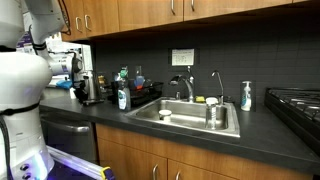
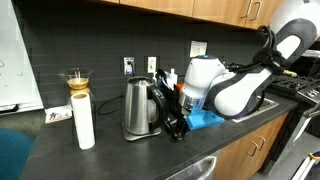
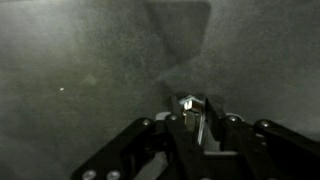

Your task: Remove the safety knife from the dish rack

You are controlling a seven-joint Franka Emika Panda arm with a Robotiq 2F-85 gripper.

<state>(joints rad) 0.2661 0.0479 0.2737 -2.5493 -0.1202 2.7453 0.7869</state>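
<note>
In the wrist view the black gripper [image 3: 195,113] is cut off by the bottom edge. The small pale object [image 3: 187,102] pinched between its fingertips is too dim and blurred to name. In an exterior view the low black open-frame dish rack [image 1: 143,93] is too small to show what it carries. There the white robot arm [image 1: 20,80] runs off the left edge and the black stove [image 1: 300,108] off the right. In an exterior view the steel sink [image 2: 195,166] is clear of the bottom edge.
</note>
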